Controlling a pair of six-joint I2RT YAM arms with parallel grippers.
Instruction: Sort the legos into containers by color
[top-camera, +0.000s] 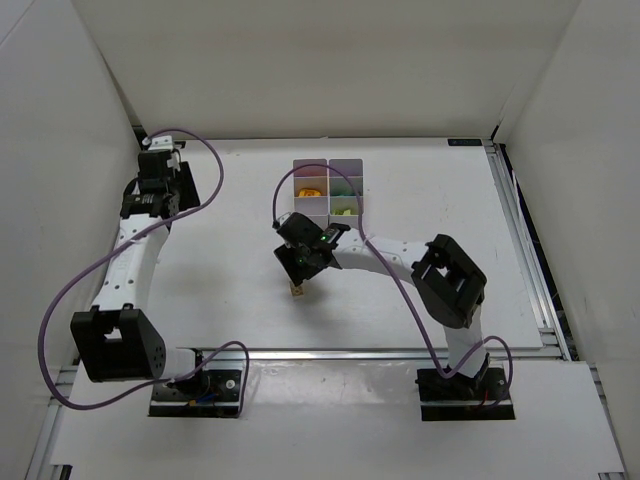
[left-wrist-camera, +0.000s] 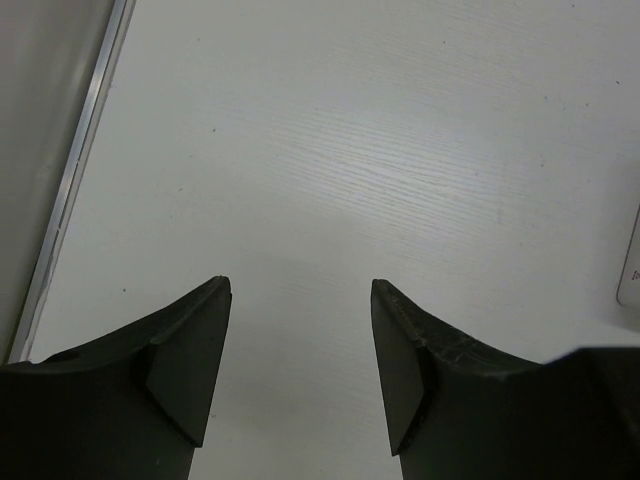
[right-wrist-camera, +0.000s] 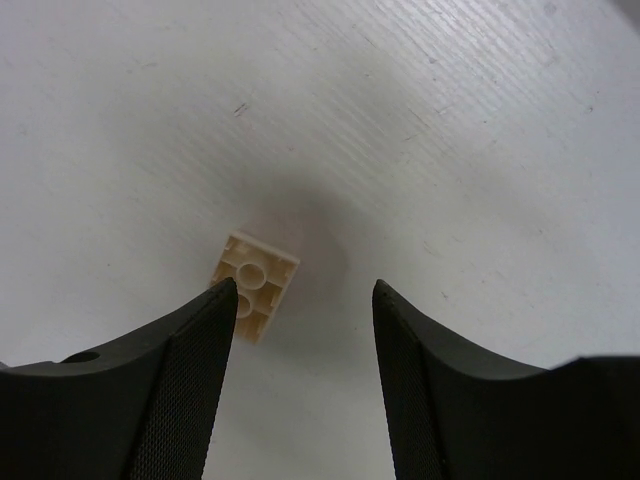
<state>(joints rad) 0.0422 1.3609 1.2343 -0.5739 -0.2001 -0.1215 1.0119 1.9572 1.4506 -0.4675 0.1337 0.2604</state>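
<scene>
One cream lego (right-wrist-camera: 255, 280) lies upside down on the table, its hollow underside showing; in the top view this lego (top-camera: 297, 291) sits just below the right gripper (top-camera: 303, 272). That right gripper (right-wrist-camera: 305, 285) hovers over it, open, with the left fingertip (right-wrist-camera: 222, 296) covering the brick's near corner and nothing between the fingers. The containers (top-camera: 328, 190) stand behind it, holding an orange-yellow brick (top-camera: 311, 190) and green ones (top-camera: 346, 208). Far to the left, the left gripper (top-camera: 162, 150) (left-wrist-camera: 300, 285) is open over bare table.
White walls close in the table on the left, back and right. A metal rail (left-wrist-camera: 75, 180) runs along the left edge beside the left gripper. Purple cables (top-camera: 215, 170) loop over both arms.
</scene>
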